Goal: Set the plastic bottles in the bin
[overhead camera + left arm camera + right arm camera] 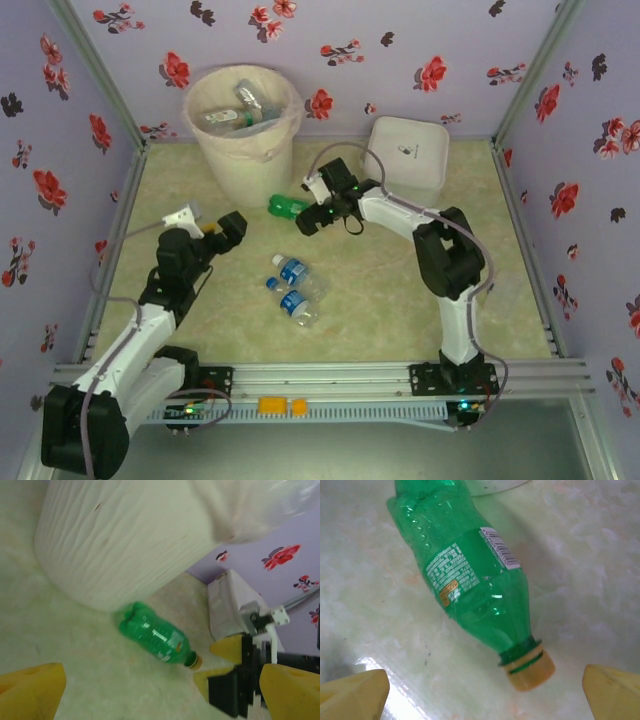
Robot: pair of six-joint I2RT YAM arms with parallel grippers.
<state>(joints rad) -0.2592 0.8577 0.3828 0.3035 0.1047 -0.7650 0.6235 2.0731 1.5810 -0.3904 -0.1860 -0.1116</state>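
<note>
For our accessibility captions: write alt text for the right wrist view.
A crushed green plastic bottle, yellow-capped, lies on its side on the pale marbled table, cap nearest the camera. The right gripper is open, its yellow fingertips wide apart at the bottom corners, holding nothing.

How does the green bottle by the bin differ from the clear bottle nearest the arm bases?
The green bottle has a yellowish cap; the clear bottle a blue label and cap. The green bottle lies at the bin's foot, by the right gripper; the clear bottle mid-table. Both lie sideways, outside the bin.
</note>
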